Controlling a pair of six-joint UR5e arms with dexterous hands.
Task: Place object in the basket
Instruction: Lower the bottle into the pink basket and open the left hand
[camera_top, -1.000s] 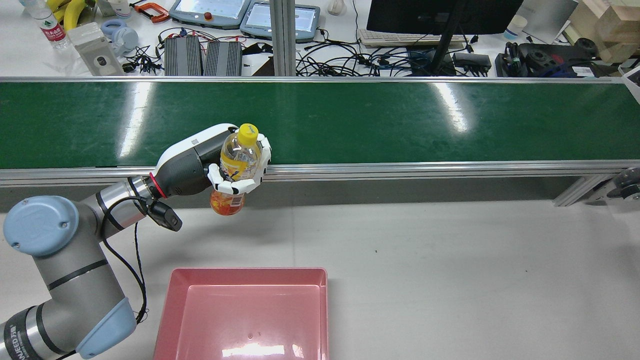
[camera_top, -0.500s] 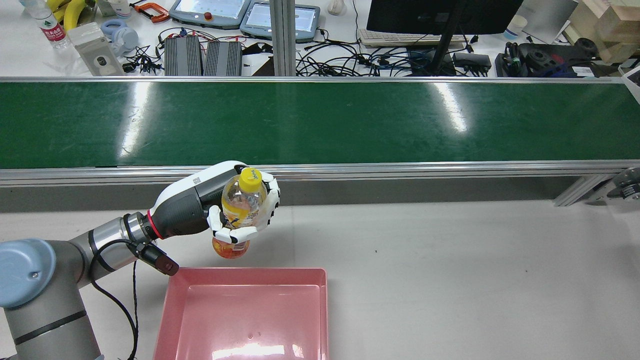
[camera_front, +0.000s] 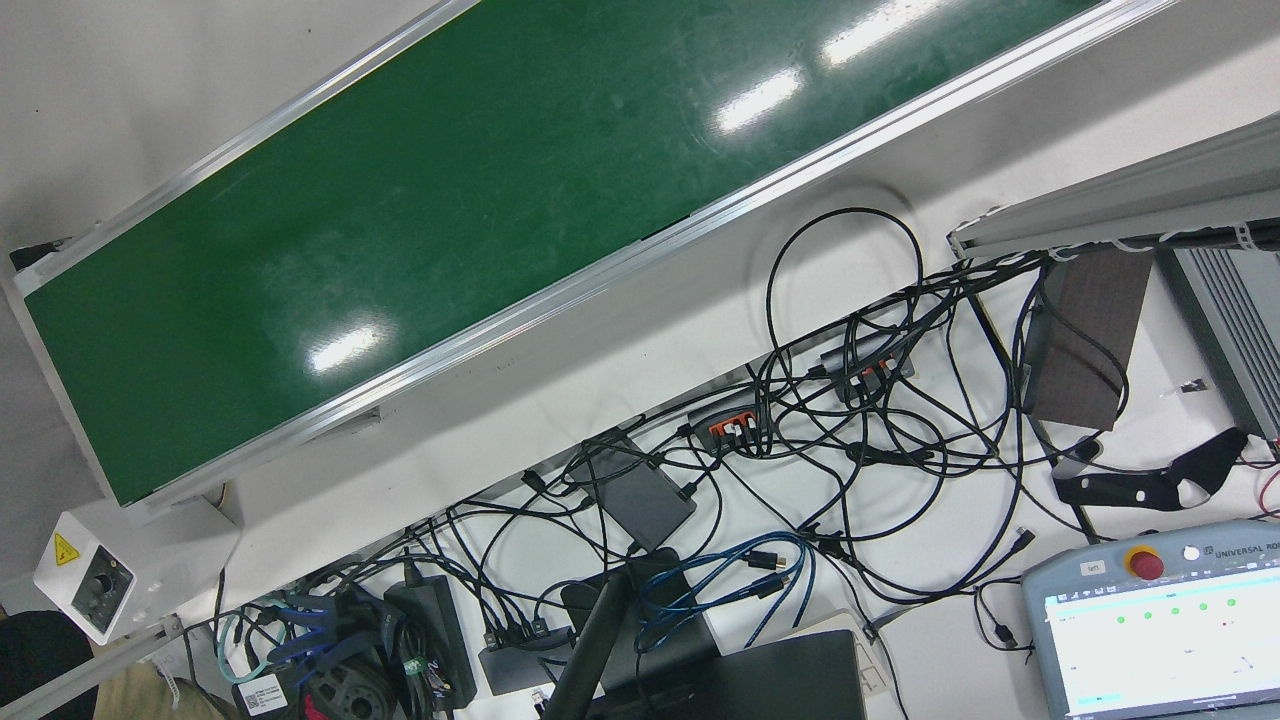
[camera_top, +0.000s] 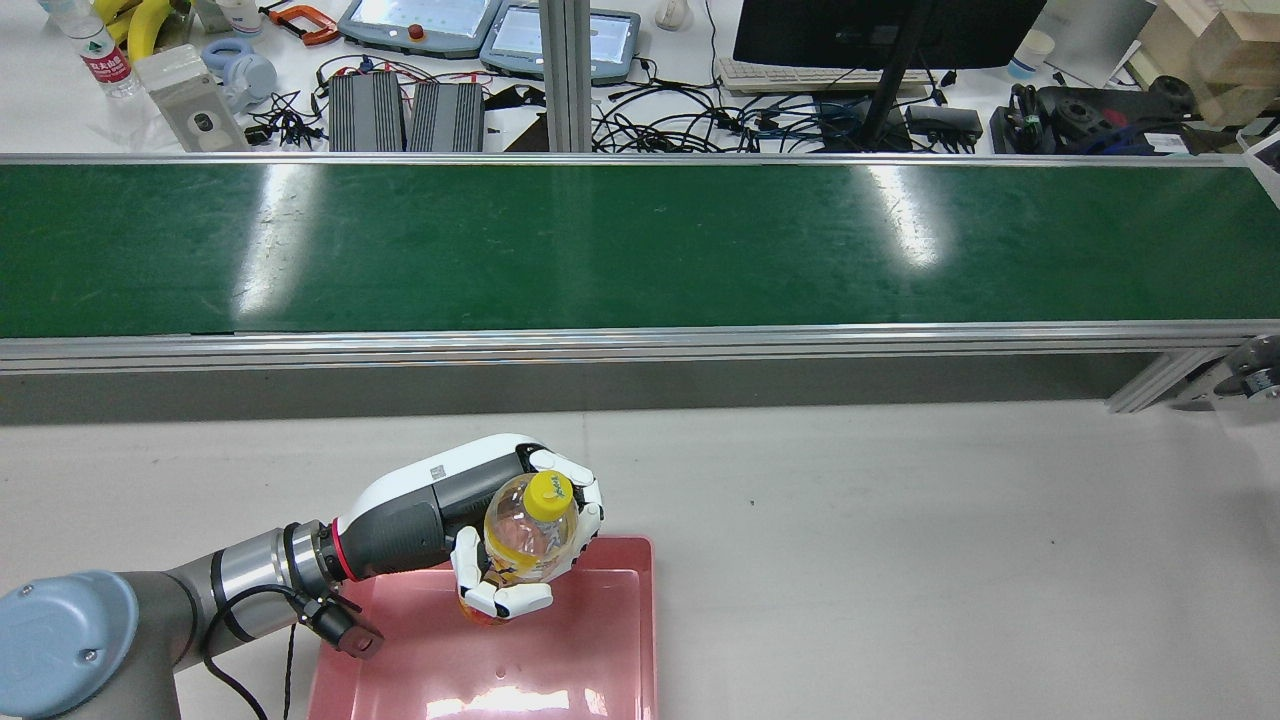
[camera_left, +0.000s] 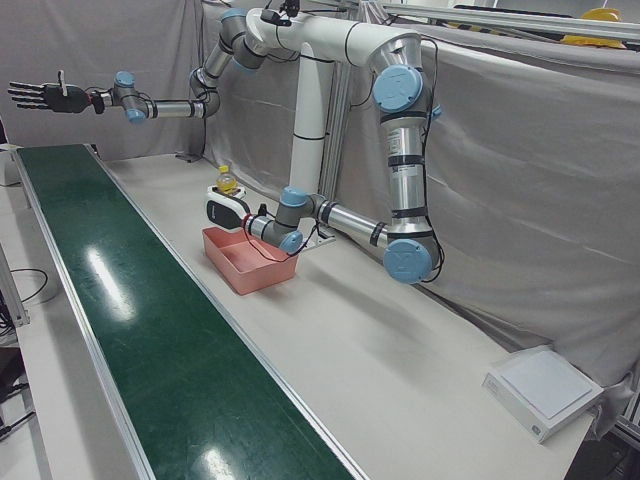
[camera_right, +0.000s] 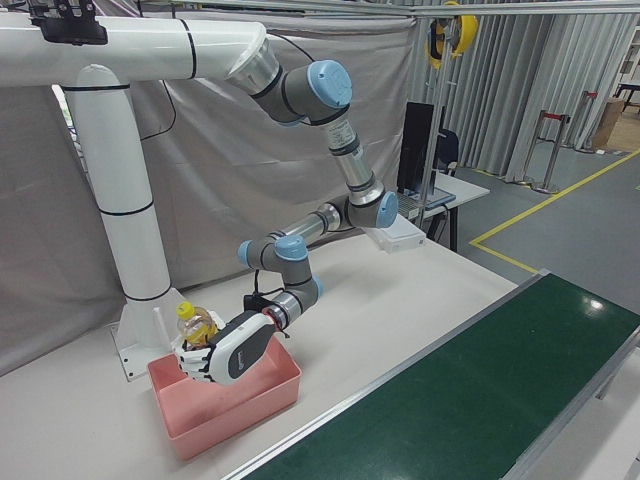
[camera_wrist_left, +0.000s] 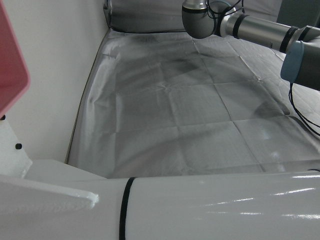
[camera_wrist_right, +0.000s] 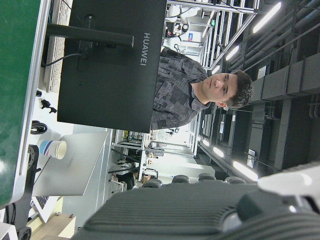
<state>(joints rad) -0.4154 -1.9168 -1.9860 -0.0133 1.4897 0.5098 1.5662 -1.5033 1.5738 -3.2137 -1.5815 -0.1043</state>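
Observation:
My left hand (camera_top: 470, 525) is shut on a clear bottle (camera_top: 525, 540) with a yellow cap and orange drink. It holds the bottle upright just above the far edge of the pink basket (camera_top: 647, 620). The right-front view shows the same hand (camera_right: 228, 355), the bottle (camera_right: 197, 325) and the basket (camera_right: 245, 405). In the left-front view the bottle (camera_left: 227, 181) stands over the basket (camera_left: 252, 268). My right hand (camera_left: 38, 96) is raised high beyond the belt's far end, fingers spread and empty.
The long green conveyor belt (camera_top: 640, 245) with aluminium rails runs across the far side of the grey table (camera_top: 900, 560). Behind it lies a desk with cables, a monitor and teach pendants (camera_top: 420, 22). A white box (camera_left: 545, 385) lies on the table's far end.
My left hand has carried the bottle back from the belt's near rail. It now hangs over the basket's far edge, at about the same height as before.

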